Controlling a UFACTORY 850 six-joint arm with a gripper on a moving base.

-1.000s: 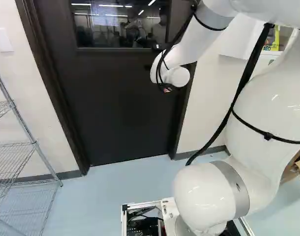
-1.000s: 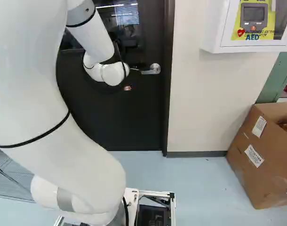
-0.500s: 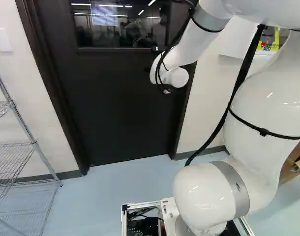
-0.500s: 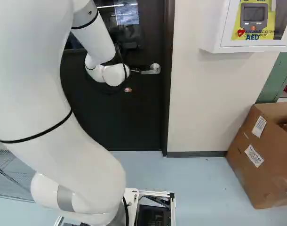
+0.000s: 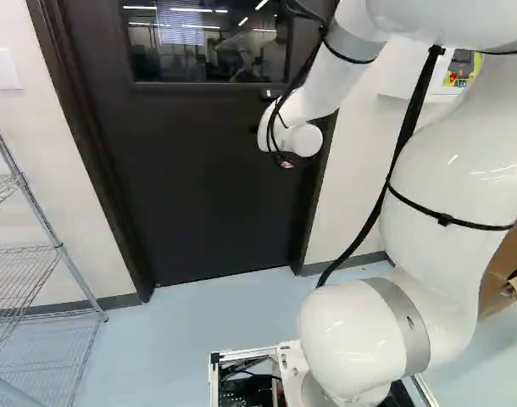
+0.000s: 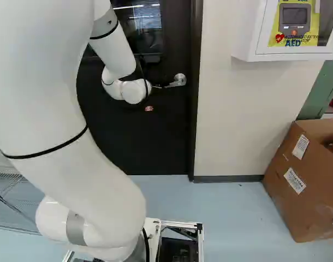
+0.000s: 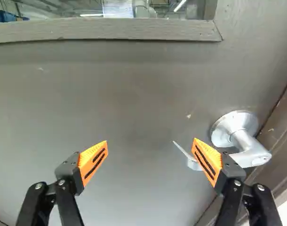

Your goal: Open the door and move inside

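- The door (image 5: 199, 186) stood shut in its frame (image 6: 196, 120) ahead of my robot, the lever handle (image 7: 249, 155) set near one edge.
- I held the jaws wide apart, gripping nothing; one orange pad (image 7: 208, 162) overlapped the lever, contact uncertain, apparently placed to press rather than pinch.
- The lever's free end sloped below its round mount (image 6: 180, 79), suggesting a partial turn; pushing before the latch cleared risked a slip.
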